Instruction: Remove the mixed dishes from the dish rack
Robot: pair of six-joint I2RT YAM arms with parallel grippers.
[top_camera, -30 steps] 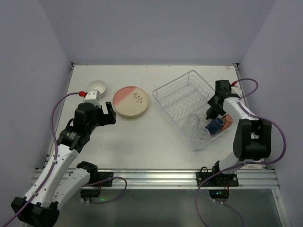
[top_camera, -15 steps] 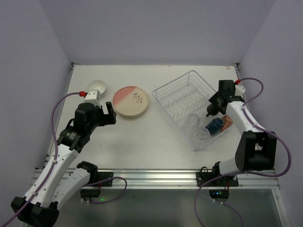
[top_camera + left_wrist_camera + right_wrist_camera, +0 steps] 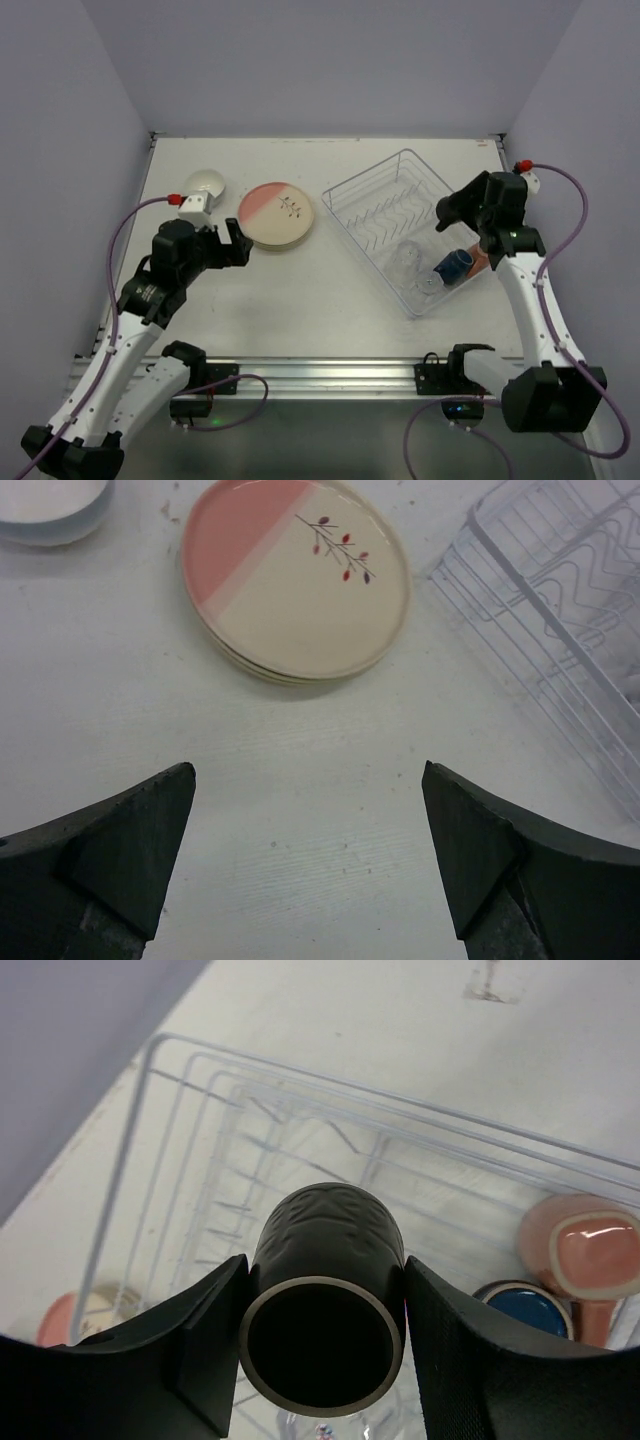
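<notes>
Looking down from the top camera, I see the right gripper (image 3: pixel 447 212) hanging over the 3 o'clock edge of the dish rack (image 3: pixel 372 215), closed on the brown cup (image 3: pixel 325 1260). In the right wrist view its fingers (image 3: pixel 200 1350) press the cup's sides at 9 and 3 o'clock. The cup's long axis runs straight along that camera's line of sight, with the open mouth toward the lens and the base pointing away at the rack's wires. From above, the cup barely separates from the dark gripper, so I cannot read its tilt there.

The rack sits toward 3 o'clock on the surface (image 3: pixel 300 290), its long axis running from 11 to 5 o'clock. At its 5 o'clock end lie the dark blue cup (image 3: pixel 452 266) and the salmon cup (image 3: pixel 482 258), close together; I cannot tell whether they touch. The clear glasses (image 3: pixel 405 260) sit at 8 o'clock from the blue cup and are hard to make out against the wires.

My left gripper (image 3: pixel 307 780) is spread wide with nothing between its fingers. The stacked plates (image 3: pixel 295 580) lie flat at 12 o'clock from it, the pink half turned toward 10 o'clock. The white bowl (image 3: pixel 45 505) is cut off by the frame at 11 o'clock.
</notes>
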